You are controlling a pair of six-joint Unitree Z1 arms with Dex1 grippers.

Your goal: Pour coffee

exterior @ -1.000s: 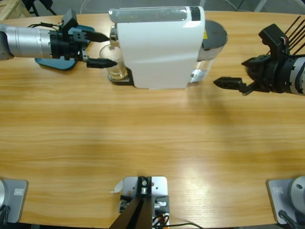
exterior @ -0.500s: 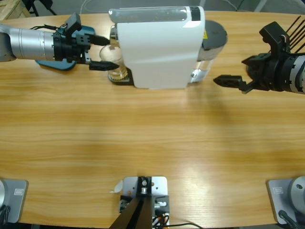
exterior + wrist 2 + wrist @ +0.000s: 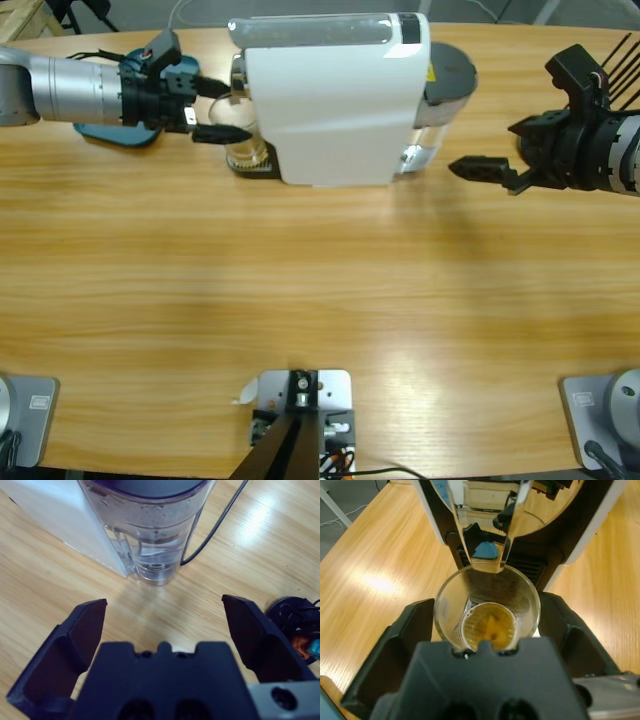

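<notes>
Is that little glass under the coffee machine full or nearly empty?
Nearly empty: the glass stands upright, with only shallow amber coffee covering its bottom.

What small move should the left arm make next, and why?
Probably close the left gripper on the glass: its open fingers already flank the glass, which sits under the machine's spout with coffee in it.

text: none legible | coffee machine [image 3: 335,100]: white body bears no readable brand or number | yellow sticker [image 3: 432,72]: on the machine's side by its water tank [image 3: 150,530], print too small to read | table [image 3: 320,300]: bare wood, unmarked
</notes>
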